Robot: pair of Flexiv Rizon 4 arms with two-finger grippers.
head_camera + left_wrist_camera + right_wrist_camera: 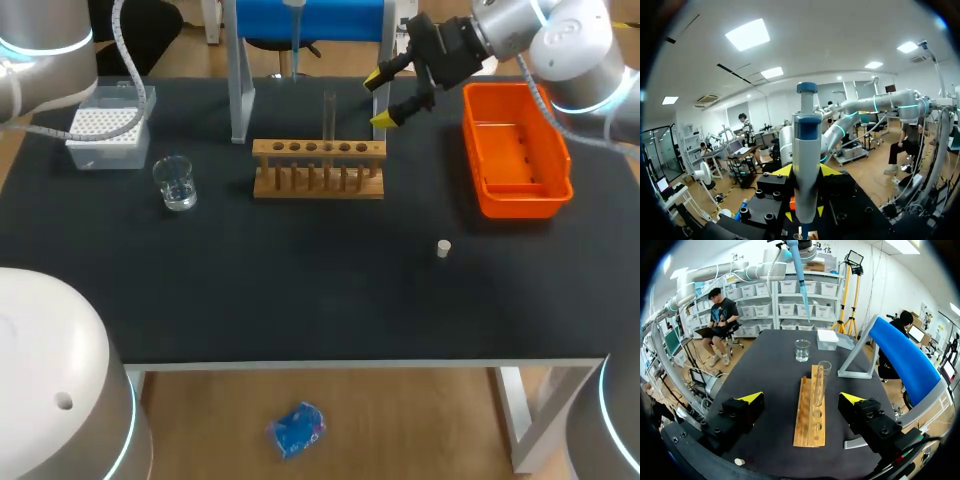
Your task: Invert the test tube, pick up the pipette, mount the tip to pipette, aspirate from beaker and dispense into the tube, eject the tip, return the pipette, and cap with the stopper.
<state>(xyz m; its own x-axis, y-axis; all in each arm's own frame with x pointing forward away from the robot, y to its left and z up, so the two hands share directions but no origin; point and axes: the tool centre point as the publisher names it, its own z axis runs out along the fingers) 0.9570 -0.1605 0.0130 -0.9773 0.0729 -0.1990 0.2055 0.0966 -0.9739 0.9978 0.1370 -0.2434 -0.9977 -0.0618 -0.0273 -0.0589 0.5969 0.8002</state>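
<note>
A clear test tube [329, 112] stands upright in the wooden rack [318, 168]. My right gripper [381, 98] hangs open just right of the tube, above the rack's right end. In the right wrist view the tube [821, 382] and rack [809, 416] lie ahead, between the open fingers of my right gripper [801, 398]. My left gripper [806, 172] is shut on the blue-and-grey pipette [806, 145], held upright high over the table's back. Only the pipette's lower end [296, 38] shows in the head view. The beaker [176, 183] stands left of the rack. A small white stopper [443, 248] lies at the front right.
A white tip box [108, 125] sits at the back left. An orange bin [515, 150] stands at the right, below my right arm. A blue-topped pipette stand [240, 80] rises at the back middle, just behind the rack.
</note>
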